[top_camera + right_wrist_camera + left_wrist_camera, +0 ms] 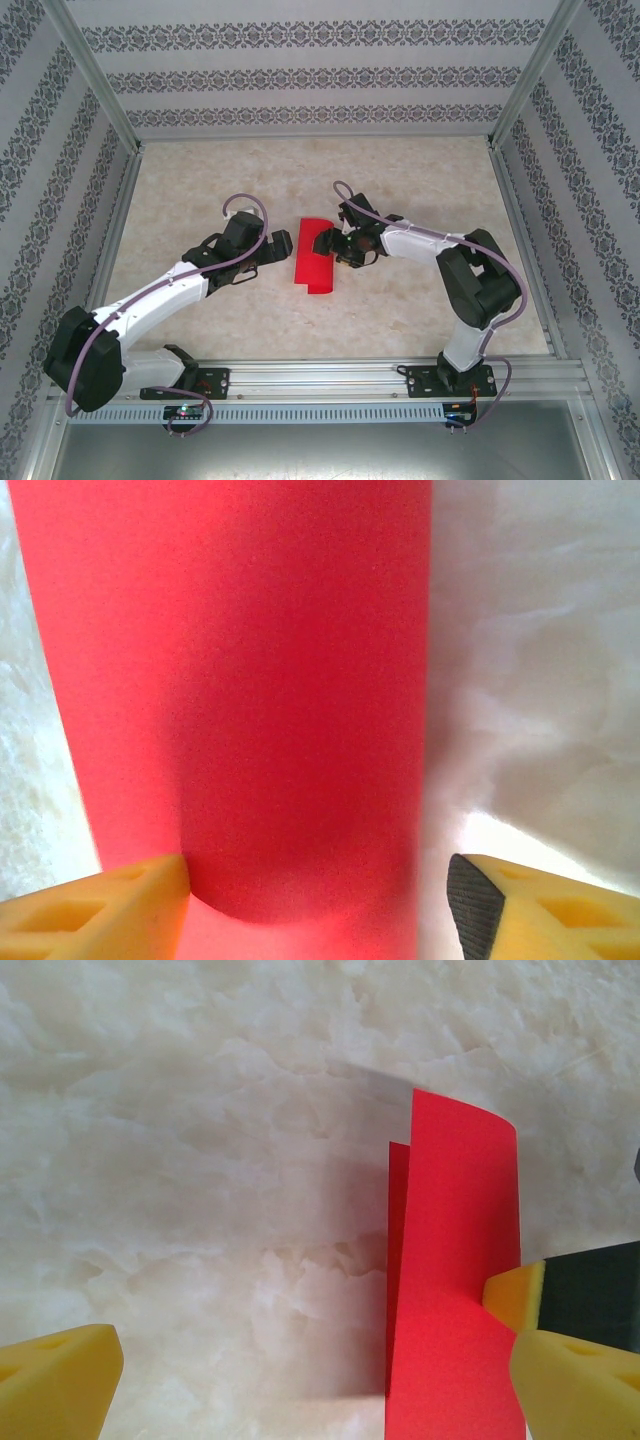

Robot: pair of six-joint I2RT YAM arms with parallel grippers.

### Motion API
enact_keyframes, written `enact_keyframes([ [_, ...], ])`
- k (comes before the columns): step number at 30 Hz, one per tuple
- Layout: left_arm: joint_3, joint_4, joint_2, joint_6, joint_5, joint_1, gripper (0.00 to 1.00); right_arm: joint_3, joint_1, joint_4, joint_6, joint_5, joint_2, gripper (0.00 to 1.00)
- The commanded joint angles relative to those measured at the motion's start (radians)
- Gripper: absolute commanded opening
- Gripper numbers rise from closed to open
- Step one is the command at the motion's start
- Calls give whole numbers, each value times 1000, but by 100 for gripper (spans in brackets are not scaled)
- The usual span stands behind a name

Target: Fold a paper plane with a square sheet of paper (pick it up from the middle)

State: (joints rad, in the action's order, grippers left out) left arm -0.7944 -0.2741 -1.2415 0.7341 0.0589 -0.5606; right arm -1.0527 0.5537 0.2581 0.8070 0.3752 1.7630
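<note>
The red square sheet of paper lies folded over on the table between the two grippers, its top flap curling up. My left gripper is at its left edge, open wide, with the paper just inside its right finger. My right gripper reaches over the sheet from the right. In the right wrist view its jaws straddle the red sheet. They are open: the left finger is at the paper's edge and the right pad is apart from it. A paper plane is out of view.
The pale marble-patterned tabletop spreads around the sheet. Patterned walls and a metal frame close in the back and sides. A metal rail with the arm bases runs along the near edge.
</note>
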Motion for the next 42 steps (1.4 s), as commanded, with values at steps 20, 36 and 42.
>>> enact_keyframes([
  [20,-70,23,-93,26,-117,11,100,-154,20,333,-151,-222,83,77],
  [36,-67,3,-81,31,-96,11,100,-151,28,299,-98,-234,107,83],
  [42,-70,8,-87,27,-105,11,100,-160,34,309,-102,-230,133,85],
])
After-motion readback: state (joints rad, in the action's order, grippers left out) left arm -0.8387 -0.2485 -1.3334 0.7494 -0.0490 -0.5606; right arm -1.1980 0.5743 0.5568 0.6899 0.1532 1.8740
